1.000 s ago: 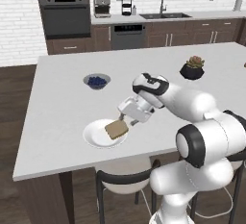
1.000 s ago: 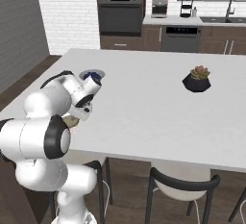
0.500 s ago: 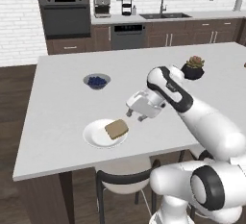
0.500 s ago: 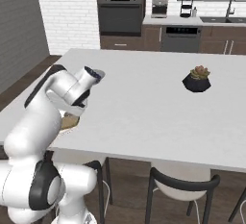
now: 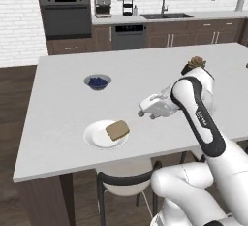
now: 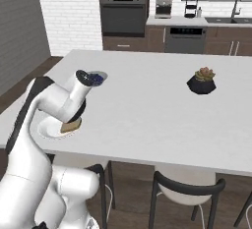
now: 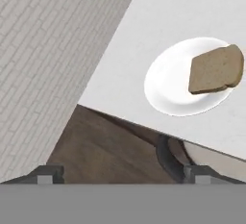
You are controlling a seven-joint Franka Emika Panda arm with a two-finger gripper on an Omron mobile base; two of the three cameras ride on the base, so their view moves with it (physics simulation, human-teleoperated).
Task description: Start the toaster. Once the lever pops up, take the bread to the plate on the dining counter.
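The tan bread slice [image 5: 117, 129] lies on the round white plate [image 5: 97, 137] near the front edge of the white-topped dining counter [image 5: 63, 104]. My gripper [image 5: 141, 113] hangs open to the right of the plate, above the counter, apart from the bread. In the hand view the open gripper [image 7: 122, 175] holds nothing, and the bread [image 7: 216, 69] rests at the right side of the plate [image 7: 166, 86]. The right base view has the bread [image 6: 71, 125] and plate [image 6: 45, 130] partly behind my arm. A coffee machine stands on the far back counter.
A small bowl of dark berries [image 5: 97, 81] sits behind the plate, and a potted plant [image 5: 194, 64] at the counter's right. A chair [image 5: 121, 181] stands under the front edge. Dark cabinets with a sink [image 5: 167, 15] and an oven line the back wall.
My gripper was down at the bread on the plate; it has drawn back up and to the right. The bread stays on the plate.
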